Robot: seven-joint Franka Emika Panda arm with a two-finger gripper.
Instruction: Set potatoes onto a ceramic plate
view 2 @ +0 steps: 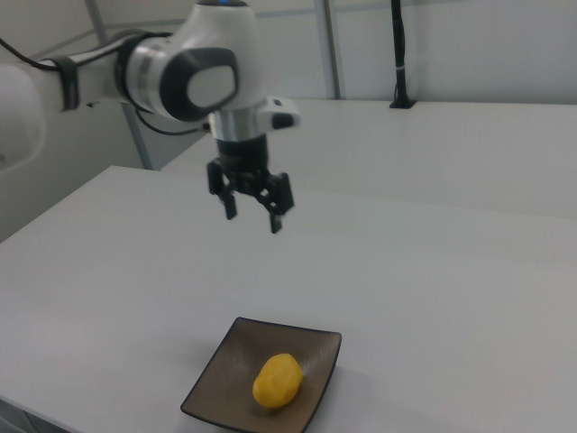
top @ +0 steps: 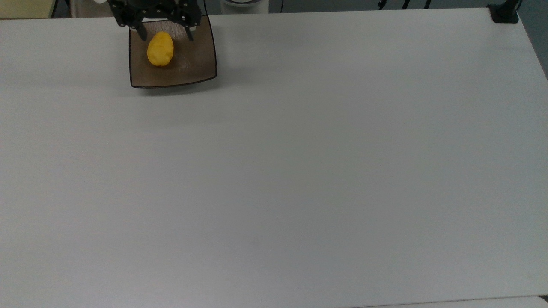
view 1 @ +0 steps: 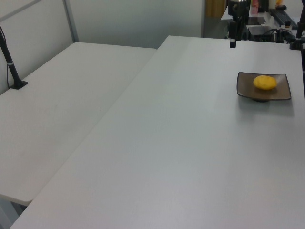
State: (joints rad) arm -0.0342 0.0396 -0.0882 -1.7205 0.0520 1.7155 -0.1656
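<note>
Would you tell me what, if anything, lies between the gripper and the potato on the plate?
Nothing. In the right view the open gripper hangs above and beyond the potato, which lies on the ceramic plate; only bare white table shows between them.

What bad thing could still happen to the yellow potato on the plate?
The potato is round and lies loose on the shallow ceramic plate, so it might roll toward the rim. The plate also sits close to the table's edge in the right view, so a bump from the open gripper could perhaps push it off.
</note>
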